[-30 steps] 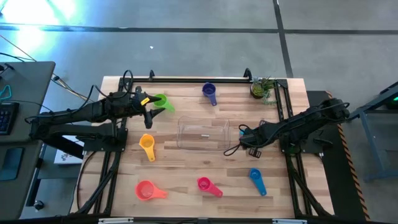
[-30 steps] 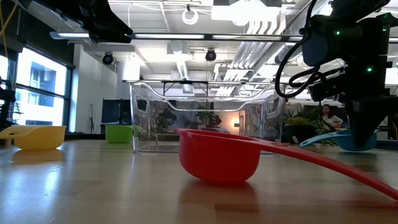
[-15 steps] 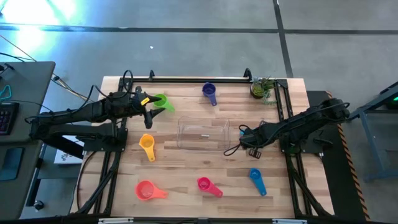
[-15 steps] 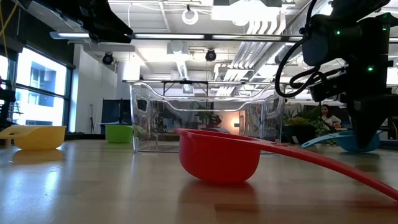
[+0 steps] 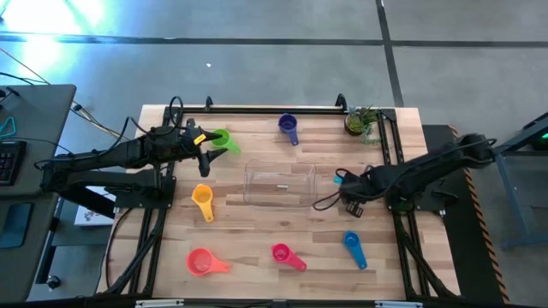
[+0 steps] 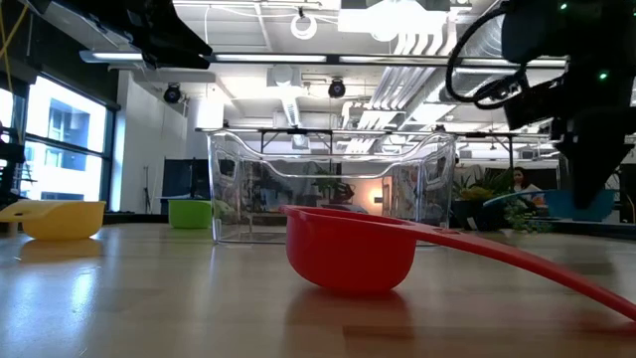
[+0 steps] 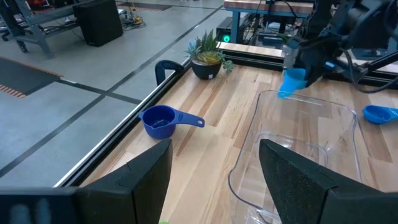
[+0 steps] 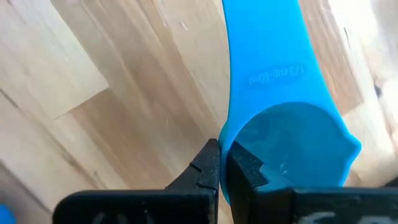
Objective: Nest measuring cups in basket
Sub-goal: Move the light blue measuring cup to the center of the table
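Using the basket (image 5: pixel 280 186) as the anchor, since it sits mid-table with its long side running left to right.

Left of it and a bit toward the back edge, the left gripper (image 5: pixel 211 151) hangs over the green cup (image 5: pixel 221 139). Its fingers (image 7: pixel 148 176) are spread wide with nothing between them. The green cup's handle looks to run toward the basket, though the gripper covers part of it.

Left of the basket, nearer the front, is the yellow cup (image 5: pixel 202 200), bowl toward the back, handle pointing to the front edge. Further front and left lies the coral cup (image 5: pixel 201 262), handle running right along the table.

Behind the basket is the purple cup (image 5: pixel 288 127), handle pointing roughly at the basket. In front of the basket is the magenta cup (image 5: pixel 282 253), handle angled right and to the front.

Just off the basket's right end, the right gripper (image 5: pixel 346 186) is pinched tight on the rim of the teal cup (image 8: pixel 283 134); the wrist view shows the jaws closed on the bowl's wall, handle stretching away from the fingers. In the low view that cup (image 6: pixel 579 207) is clear of the table.

Front-right of the basket is the blue cup (image 5: pixel 352 244), handle pointing to the front. The plant (image 5: pixel 361 121) sits at the back-right corner.
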